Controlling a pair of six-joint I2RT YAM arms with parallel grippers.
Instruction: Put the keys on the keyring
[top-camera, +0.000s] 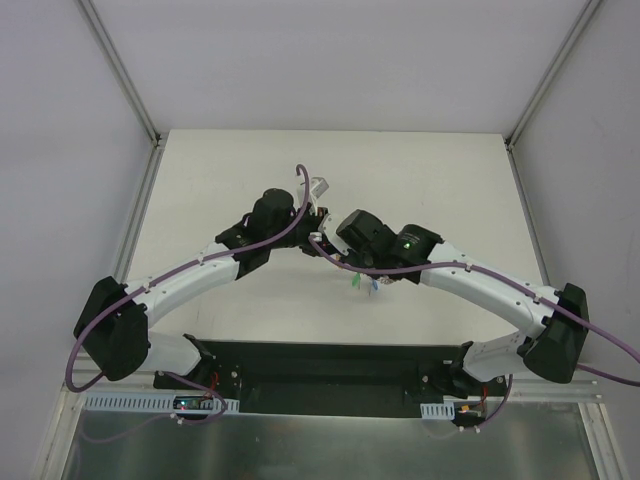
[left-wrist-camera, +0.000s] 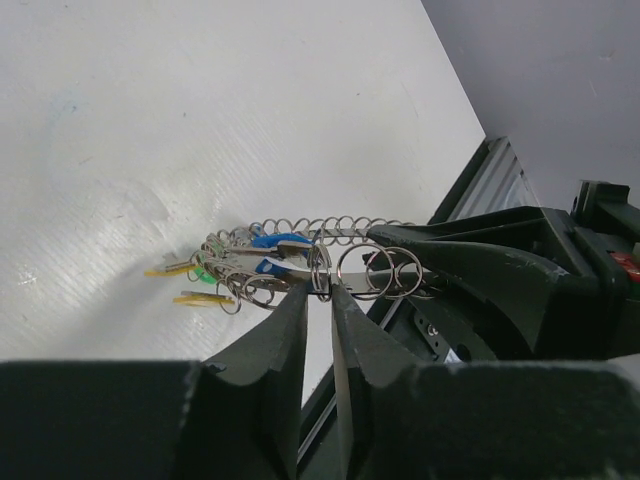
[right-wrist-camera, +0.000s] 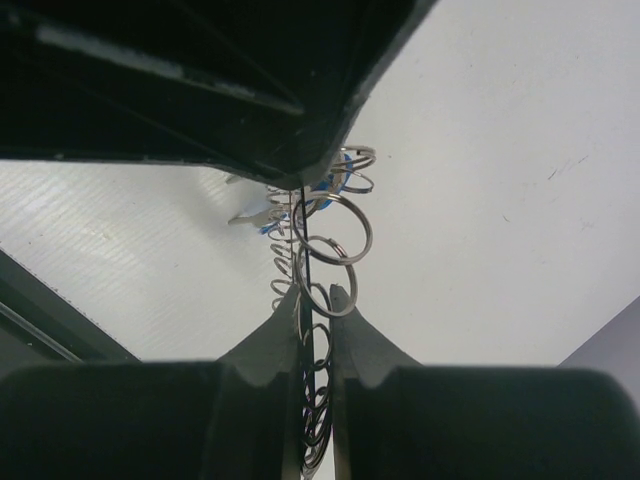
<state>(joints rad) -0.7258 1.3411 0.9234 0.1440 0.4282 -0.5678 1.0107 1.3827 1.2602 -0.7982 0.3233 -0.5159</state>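
A: While clamping the keyring (left-wrist-camera: 330, 224) edge-on, with the right gripper (right-wrist-camera: 316, 296) closed on the rim at three o'clock from the left wrist camera, worth fearing what?
B: Losing that thin rim. Needs only a sideways tug from the left gripper (left-wrist-camera: 318, 290) to twist it free, dropping the lot onto the table (left-wrist-camera: 200, 120).
A: And the left fingers (left-wrist-camera: 275, 340)?
B: Nearly together, tips right at one of the small rings (left-wrist-camera: 362, 270) by the rim's six o'clock. Cannot tell whether truly pinching or merely touching. Could skid off the wire if squeezed off-centre.
A: Whereabouts of the keys (left-wrist-camera: 215, 268)?
B: Bunched at nine o'clock on the keyring, blue, green and yellow heads, tangled among more small rings. Might snag the coiled rim and drag the bunch round during any pull. From the top camera, dangling at roughly five o'clock below the meeting grippers, over mid-table.
A: Any brand, label or writing?
B: None legible from any camera. Just a green lamp (top-camera: 407, 241) on the right arm.
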